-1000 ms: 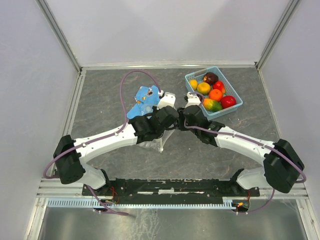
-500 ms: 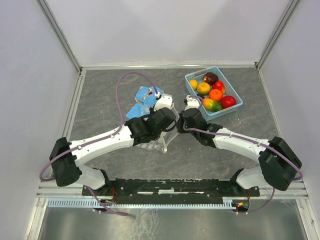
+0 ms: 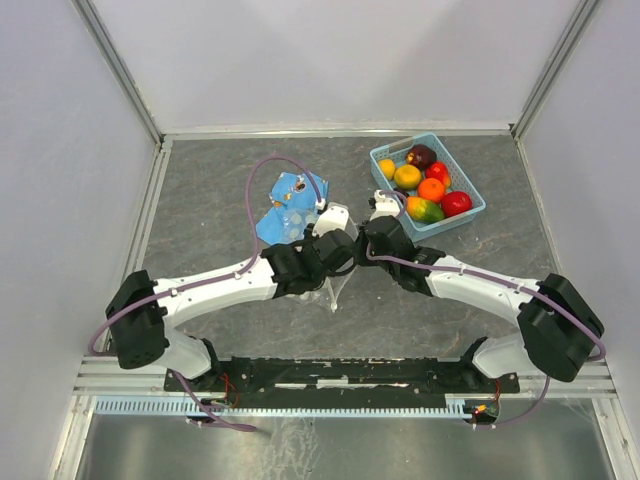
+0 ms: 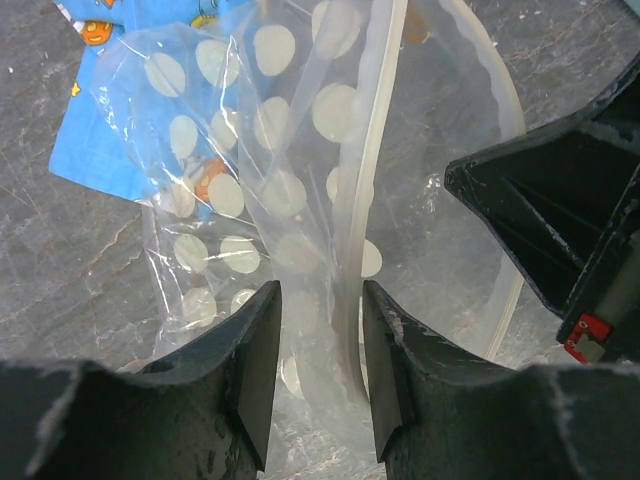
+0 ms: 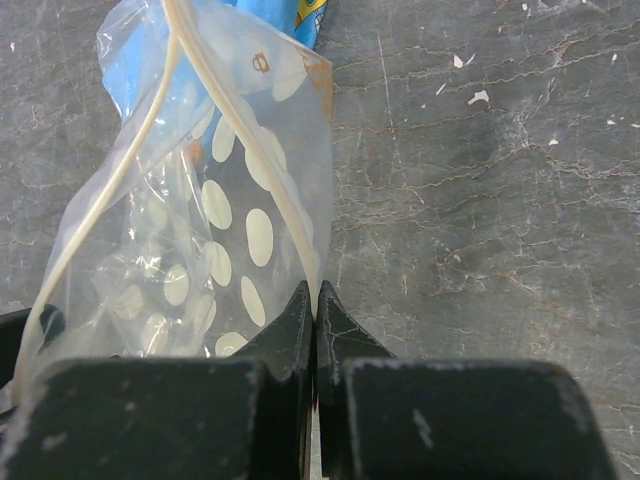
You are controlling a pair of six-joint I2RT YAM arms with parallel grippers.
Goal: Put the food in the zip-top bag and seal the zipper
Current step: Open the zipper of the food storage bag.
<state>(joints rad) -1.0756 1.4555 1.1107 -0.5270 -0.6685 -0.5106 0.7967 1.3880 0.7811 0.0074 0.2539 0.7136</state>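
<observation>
Both arms [image 3: 215, 288] have white links, black joints, looping purple cables [image 3: 250, 190] and matte black pincer fingers [image 4: 228, 400].

The left gripper [image 4: 320, 335] fills the bottom of the frame, its two dark fingers [image 4: 252, 350] standing apart with dotted film of the zip-top bag [image 4: 235, 190] and the white zipper [image 4: 372, 170] running down between them. A blue patterned cloth [image 4: 88, 130] lies under the bag at upper left on the grey stone table [image 4: 55, 280]. At the right edge, the right gripper [image 4: 470, 190] meets the bag's curved open rim.
</observation>
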